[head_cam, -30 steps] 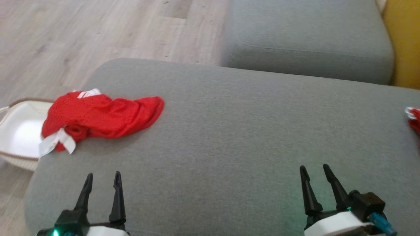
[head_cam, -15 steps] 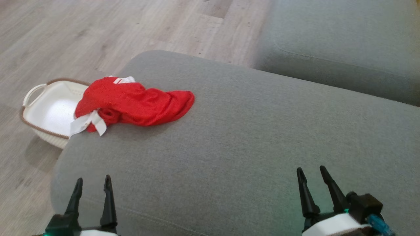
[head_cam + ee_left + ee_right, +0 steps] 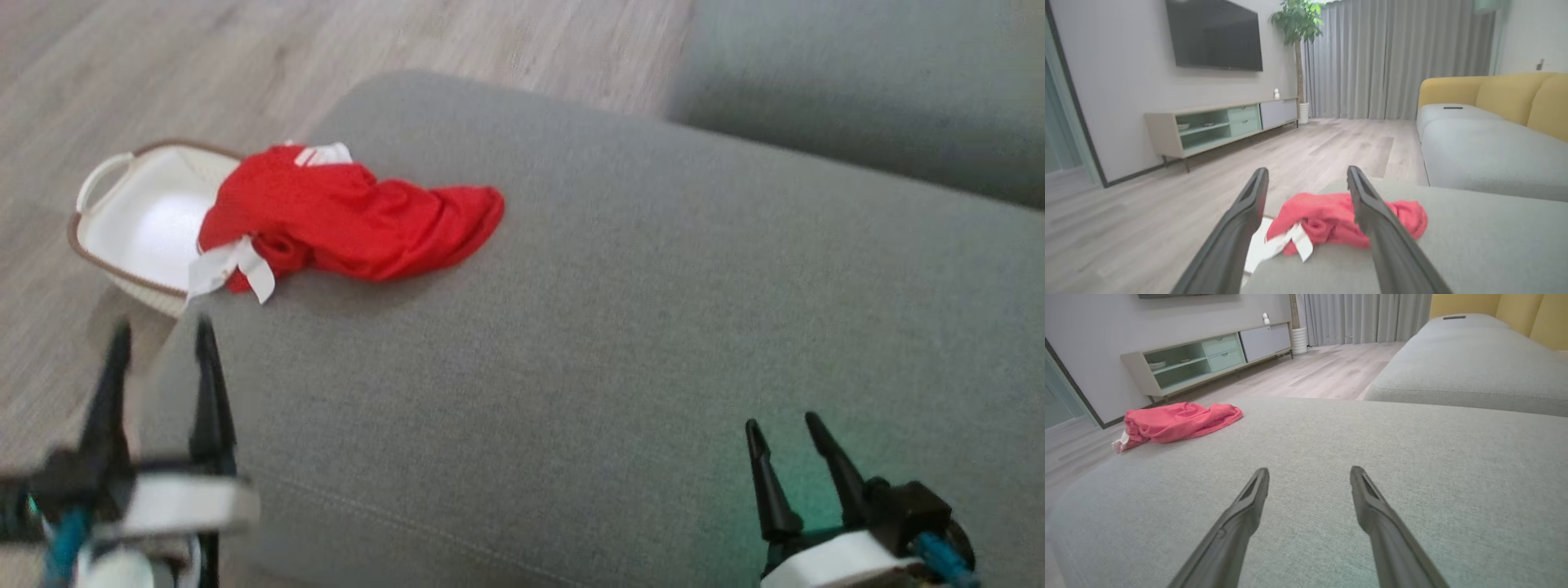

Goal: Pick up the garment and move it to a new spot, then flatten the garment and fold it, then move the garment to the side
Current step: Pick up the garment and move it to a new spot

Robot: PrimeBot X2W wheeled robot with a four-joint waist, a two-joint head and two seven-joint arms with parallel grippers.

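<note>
Lying in a crumpled heap, the red garment [image 3: 351,220] sits at about ten o'clock on the grey cushion [image 3: 571,343], nothing touching it. Its white trim shows at the nine o'clock end, right on the cushion's edge. Just beyond that end, at nine o'clock from the garment, a white basket [image 3: 135,233] with a brown rim stands on the wood floor [image 3: 204,65], and the cloth overlaps its rim in the head view. Down at seven o'clock the left gripper [image 3: 162,328] hangs over the cushion's edge, blurred, jaws spread wide and empty; its wrist camera frames the garment between them, well short of contact. Over at five o'clock the right gripper [image 3: 781,421] hovers above bare cushion, jaws released too, well apart from the garment. A second grey seat [image 3: 857,106] lies at one o'clock.
</note>
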